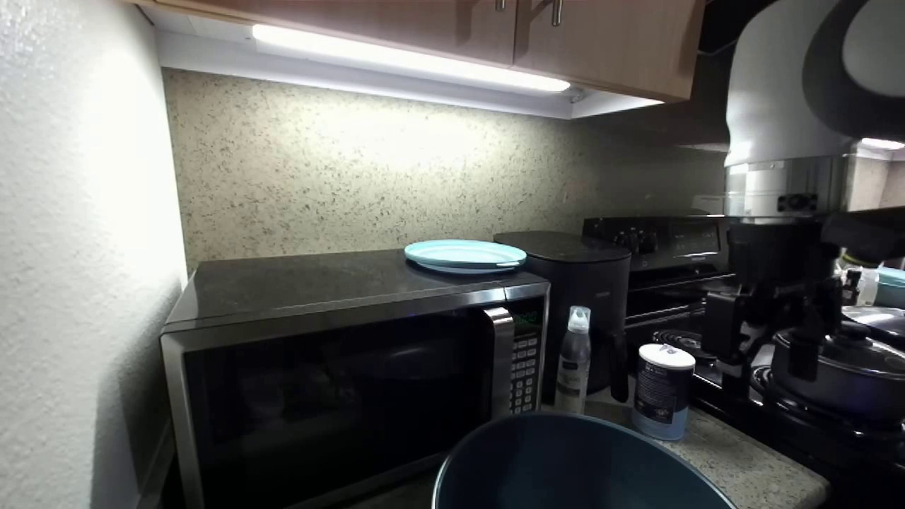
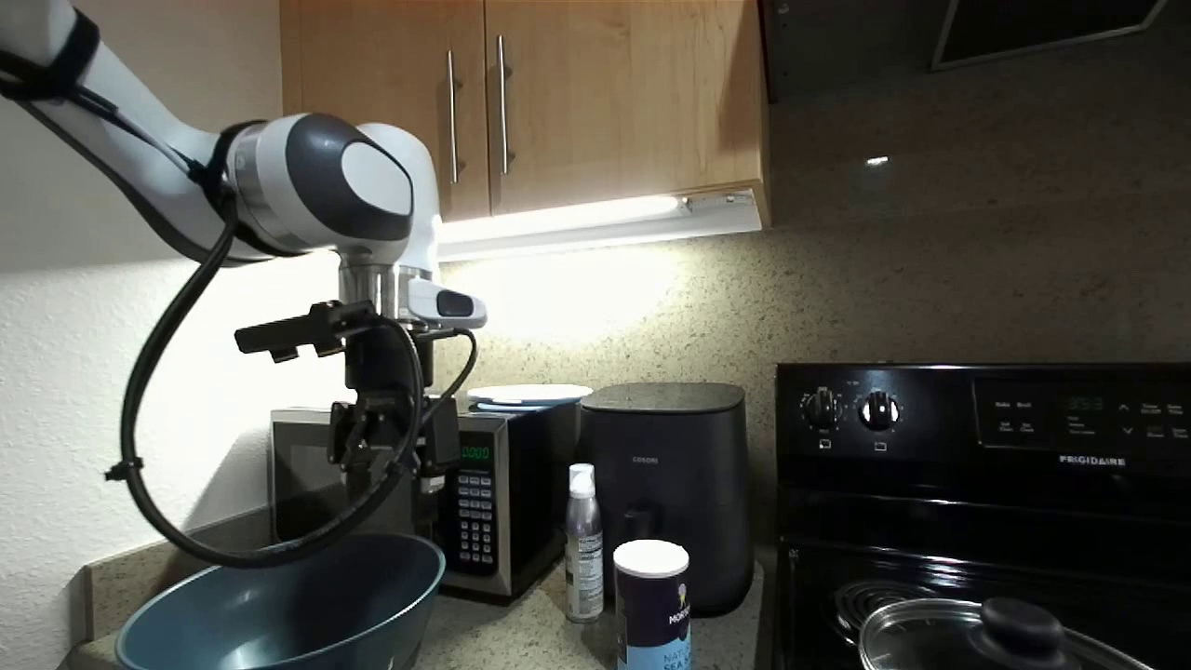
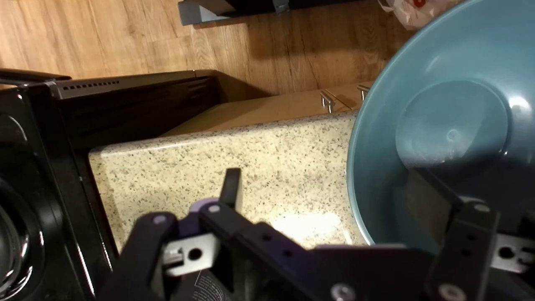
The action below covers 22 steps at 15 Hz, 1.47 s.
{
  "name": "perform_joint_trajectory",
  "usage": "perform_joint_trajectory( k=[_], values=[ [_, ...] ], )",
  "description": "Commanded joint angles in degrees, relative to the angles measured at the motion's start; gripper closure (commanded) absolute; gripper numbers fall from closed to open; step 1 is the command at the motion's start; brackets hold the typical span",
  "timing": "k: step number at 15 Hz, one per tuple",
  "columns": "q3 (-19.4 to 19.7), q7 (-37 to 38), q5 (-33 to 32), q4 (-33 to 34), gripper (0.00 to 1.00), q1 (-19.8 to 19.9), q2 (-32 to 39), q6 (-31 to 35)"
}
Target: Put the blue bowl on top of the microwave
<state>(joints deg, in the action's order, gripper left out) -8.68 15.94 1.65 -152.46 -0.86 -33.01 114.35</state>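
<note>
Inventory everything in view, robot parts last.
microwave: 1, silver-black, on counter
counter: 1, beige, beside stove
stove: 1, black, beside counter
cabinets: 2+, tan, above and below counter
strip light: 1, white, above microwave
plate: 1+, pale blue, on microwave
blue bowl: 1, teal, before microwave
air fryer: 1, black, beside microwave
spray can: 1, silver, before air fryer
canister: 1, purple, near spray can
lidded pot: 1+, dark, on stove
apparent bag: 1, whitish, beyond bowl
arm: 1, white, over counter
cable: 1, black, looped beneath arm
gripper: 1, black, open above bowl's edge

Kitchen: microwave (image 1: pixel 339 353), black stove (image 2: pixel 986 512), speckled counter (image 3: pixel 280 171), 2 overhead cupboard doors (image 2: pixel 623 102)
</note>
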Motion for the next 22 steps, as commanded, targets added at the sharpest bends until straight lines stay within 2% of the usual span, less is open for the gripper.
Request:
perform_joint_trajectory(
  k=[1, 4, 5, 12, 19, 22],
  values=[
    [0.12, 0.39, -2.02, 0.78, 0.00, 0.90, 8.96, 7.27],
    [0.43, 0.83, -4.03, 2.31, 0.00, 1.40, 14.57, 9.10],
    [0.87, 0.23, -2.73, 0.51, 0.00, 0.32, 10.73, 8.21],
    [0.89, 0.69, -3.12, 2.01, 0.00, 0.19, 14.09, 7.99],
    [3.34, -13.31, -2.75, 7.65, 0.00, -1.44, 27.79, 7.04],
    [3.81, -16.51, -3.83, 10.41, 0.00, -1.49, 32.55, 6.16]
  ],
)
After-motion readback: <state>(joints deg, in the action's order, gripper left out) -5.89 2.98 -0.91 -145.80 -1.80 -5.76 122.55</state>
